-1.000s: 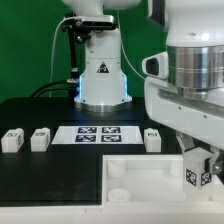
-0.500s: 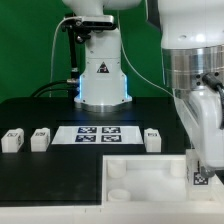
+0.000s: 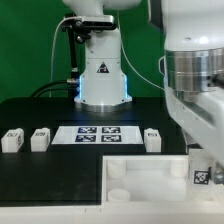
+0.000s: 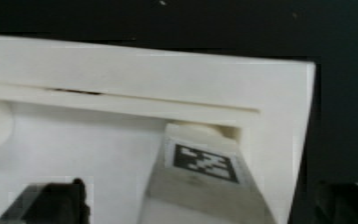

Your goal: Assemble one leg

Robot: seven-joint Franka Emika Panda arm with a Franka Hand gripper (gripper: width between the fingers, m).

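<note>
- The tray point(image 3: 140, 170) is a big white square on the black table point(image 3: 50, 170). Everything else is told from it.
- The leg point(image 4: 197, 172) is a small white block with a black-and-white tag. It stands over the tray's corner at the exterior view's right, touching the tray's rim there.
- The gripper point(image 4: 190, 205) is above that same corner. Its two dark fingers point(image 4: 48, 203) sit apart, one on each side of the leg. They do not squeeze it.
- Three more small blocks point(image 3: 40, 139) lie behind the tray, well apart from it.
- The marker board point(image 3: 97, 134) lies flat behind the tray, between those blocks.
</note>
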